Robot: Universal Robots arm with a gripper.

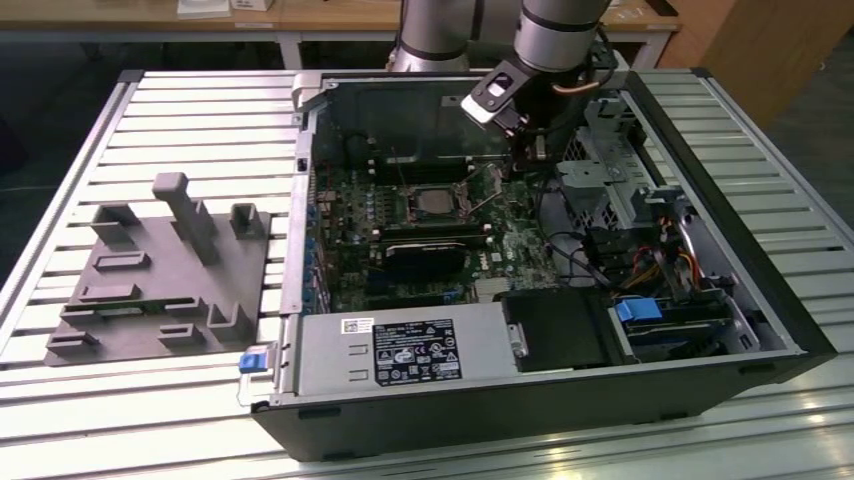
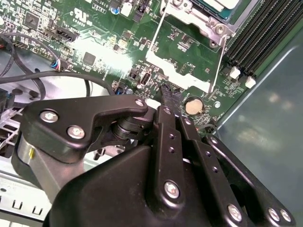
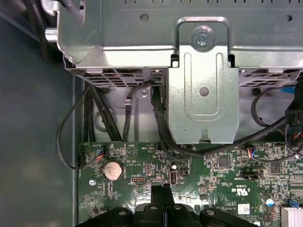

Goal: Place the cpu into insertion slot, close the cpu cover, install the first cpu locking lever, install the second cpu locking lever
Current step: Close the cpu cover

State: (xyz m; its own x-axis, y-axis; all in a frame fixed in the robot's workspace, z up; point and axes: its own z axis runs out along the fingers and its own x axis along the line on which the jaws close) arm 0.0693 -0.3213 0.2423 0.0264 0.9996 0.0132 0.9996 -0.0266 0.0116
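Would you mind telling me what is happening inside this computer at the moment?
A single robot arm is reaching into an open computer case that lies on a slatted table. Its gripper hovers low over the green motherboard near the coin battery, with its fingers shut and holding nothing. The cpu already lies in the insertion slot, to the exterior view's left of the gripper.

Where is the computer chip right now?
In the exterior view the cpu sits in the insertion slot mid-motherboard, just to the exterior view's left of the gripper.
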